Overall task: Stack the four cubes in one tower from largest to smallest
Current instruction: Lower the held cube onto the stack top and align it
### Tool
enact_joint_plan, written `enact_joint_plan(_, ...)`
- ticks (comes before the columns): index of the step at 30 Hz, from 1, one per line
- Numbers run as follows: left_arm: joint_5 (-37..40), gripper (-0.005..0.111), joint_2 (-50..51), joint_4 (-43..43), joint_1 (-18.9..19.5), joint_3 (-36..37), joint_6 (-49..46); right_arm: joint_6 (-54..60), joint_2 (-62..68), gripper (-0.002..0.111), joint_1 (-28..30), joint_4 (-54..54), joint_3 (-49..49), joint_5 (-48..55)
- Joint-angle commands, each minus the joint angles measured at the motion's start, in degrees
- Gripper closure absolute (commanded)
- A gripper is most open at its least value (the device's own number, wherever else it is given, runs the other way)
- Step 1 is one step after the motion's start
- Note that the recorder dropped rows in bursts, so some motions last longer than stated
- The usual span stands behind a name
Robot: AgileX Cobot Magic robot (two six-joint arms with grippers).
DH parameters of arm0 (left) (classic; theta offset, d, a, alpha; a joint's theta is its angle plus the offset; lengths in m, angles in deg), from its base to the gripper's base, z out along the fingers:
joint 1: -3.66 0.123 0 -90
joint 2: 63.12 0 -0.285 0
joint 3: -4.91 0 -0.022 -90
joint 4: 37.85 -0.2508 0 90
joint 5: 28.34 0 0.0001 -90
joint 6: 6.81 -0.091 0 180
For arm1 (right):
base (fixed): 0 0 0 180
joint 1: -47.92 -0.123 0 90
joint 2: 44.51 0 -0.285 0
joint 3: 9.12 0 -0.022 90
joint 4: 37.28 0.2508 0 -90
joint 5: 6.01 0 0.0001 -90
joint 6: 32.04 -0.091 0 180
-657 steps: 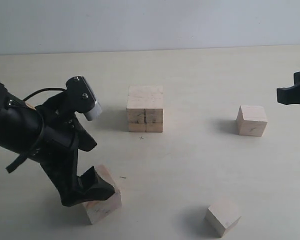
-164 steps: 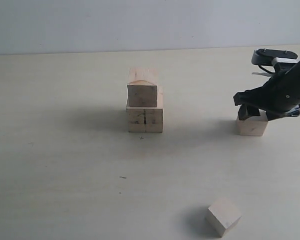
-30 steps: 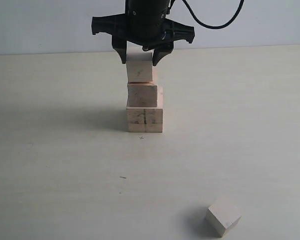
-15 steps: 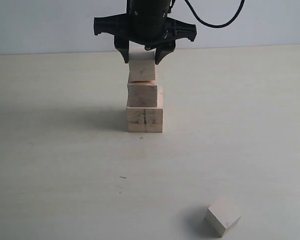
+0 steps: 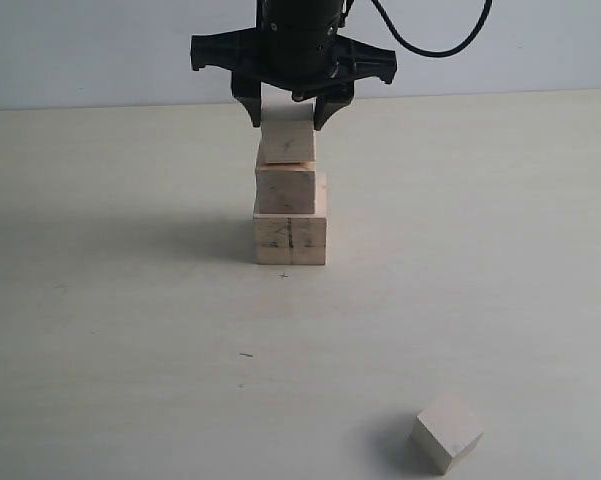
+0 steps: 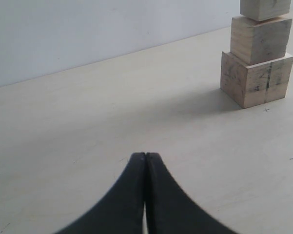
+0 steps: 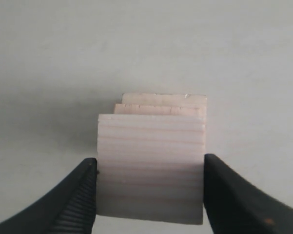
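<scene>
The largest cube (image 5: 290, 240), with its dark seam, stands on the table and carries the second cube (image 5: 285, 190). A third, smaller cube (image 5: 286, 142) rests on that one, offset slightly from its edges. My right gripper (image 5: 288, 122) comes down from above and is shut on the third cube (image 7: 151, 165), one finger against each side. The smallest cube (image 5: 447, 432) lies alone, tilted, near the front right. My left gripper (image 6: 146, 155) is shut and empty, well above the table. From it the column (image 6: 261, 39) shows some way off.
The pale wooden table (image 5: 130, 330) runs back to a white wall (image 5: 100, 50). The right arm's body and cable (image 5: 420, 45) hang over the stack. Bare tabletop lies between the stack and the lone cube.
Over the last second the right gripper and the third cube shifted slightly to the right together on top of the second cube. The left gripper is out of the exterior view.
</scene>
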Motion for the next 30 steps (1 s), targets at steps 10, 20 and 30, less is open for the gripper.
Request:
enact_joint_plan(10,-0.11,0.107,-0.31,-0.02,-0.33,-0.12,0.11,-0.61,0.92,0.08,-0.05,0.27,-0.46,-0.42)
enact_joint_plan(20,-0.11,0.107,-0.31,-0.02,-0.33,-0.12,0.11,-0.61,0.92,0.058,-0.05,0.27,-0.46,-0.42)
enact_joint_plan(30,-0.11,0.107,-0.31,-0.02,-0.33,-0.12,0.11,-0.5,0.92,0.058,-0.05,0.39,-0.46,-0.57)
